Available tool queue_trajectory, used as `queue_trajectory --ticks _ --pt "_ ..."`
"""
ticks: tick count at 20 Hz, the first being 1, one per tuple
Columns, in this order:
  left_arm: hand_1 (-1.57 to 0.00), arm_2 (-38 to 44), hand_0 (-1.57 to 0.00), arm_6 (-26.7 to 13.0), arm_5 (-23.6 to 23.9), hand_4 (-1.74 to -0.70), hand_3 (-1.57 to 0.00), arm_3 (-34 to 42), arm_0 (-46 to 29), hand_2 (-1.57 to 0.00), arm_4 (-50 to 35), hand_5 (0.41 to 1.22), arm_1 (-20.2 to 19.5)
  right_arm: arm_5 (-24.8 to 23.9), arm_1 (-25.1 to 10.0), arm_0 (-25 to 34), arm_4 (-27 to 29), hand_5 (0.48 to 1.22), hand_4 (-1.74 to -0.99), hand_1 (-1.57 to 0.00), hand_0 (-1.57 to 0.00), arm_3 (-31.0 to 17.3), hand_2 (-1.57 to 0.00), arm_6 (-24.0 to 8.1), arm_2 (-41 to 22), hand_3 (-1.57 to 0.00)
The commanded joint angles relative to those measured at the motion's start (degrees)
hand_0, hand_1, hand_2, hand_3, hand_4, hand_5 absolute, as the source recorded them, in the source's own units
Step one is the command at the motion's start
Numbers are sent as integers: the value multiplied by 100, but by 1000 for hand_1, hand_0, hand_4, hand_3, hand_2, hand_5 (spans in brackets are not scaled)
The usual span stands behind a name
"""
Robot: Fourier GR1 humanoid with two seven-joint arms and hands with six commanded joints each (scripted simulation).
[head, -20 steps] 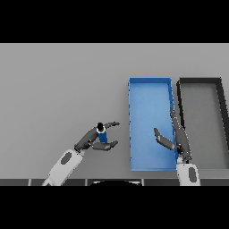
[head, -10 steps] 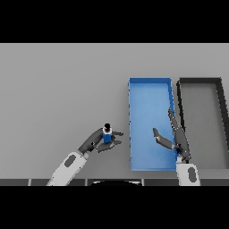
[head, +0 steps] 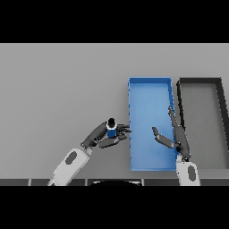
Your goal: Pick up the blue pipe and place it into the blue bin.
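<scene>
— Blue pipe point(head: 111, 131): where does the head view put it?

— Between the fingers and thumb of the left hand point(head: 99, 136), just left of the blue bin point(head: 150, 83); it stands upright, dark cap on top; whether it touches the grey table point(head: 58, 89) or sits lifted off it, I cannot tell.

— And the fingers on that hand?

— Curled round the pipe, thumb below it and fingers behind; their tips reach to the bin's left wall.

— The right hand?

— The right hand point(head: 177, 136) shows over the bin's right side; fingers straight and pressed together, pointing up along the right wall; thumb spread out to the left over the bin floor; it holds nothing.

— Anything beside the bin?

— A dark bin point(head: 199, 81) stands just right of it, the two walls side by side.
</scene>
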State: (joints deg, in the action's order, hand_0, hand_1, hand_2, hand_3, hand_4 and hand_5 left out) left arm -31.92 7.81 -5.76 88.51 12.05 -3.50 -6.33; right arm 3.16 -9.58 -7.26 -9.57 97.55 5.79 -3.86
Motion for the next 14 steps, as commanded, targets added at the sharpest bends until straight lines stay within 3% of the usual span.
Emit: queue_trajectory --ticks 1,7,11,14 --pt "-1556 -6 -1554 -32 -39 -1465 -1558 82 72 -1558 -3 1215 14 -36 29 4 -46 643 -1184 1 1 30 1 -5 -29 1" --pt "-1567 -87 -1566 -495 -146 -1467 -1568 365 158 -1568 100 1220 81 -27 -75 13 -1 643 -1151 1 1 -3 1 132 76 1" --pt "-1569 -46 -1569 -481 -261 -1466 -1570 351 131 -1570 128 1220 80 -112 -36 -126 -39 643 -1138 1 1 146 1 -30 71 1" --pt "-1570 16 -1570 -457 -277 -1466 -1570 306 130 -1570 199 1220 94 -115 -15 -196 -48 642 -1191 1 1 272 1 -65 36 1"
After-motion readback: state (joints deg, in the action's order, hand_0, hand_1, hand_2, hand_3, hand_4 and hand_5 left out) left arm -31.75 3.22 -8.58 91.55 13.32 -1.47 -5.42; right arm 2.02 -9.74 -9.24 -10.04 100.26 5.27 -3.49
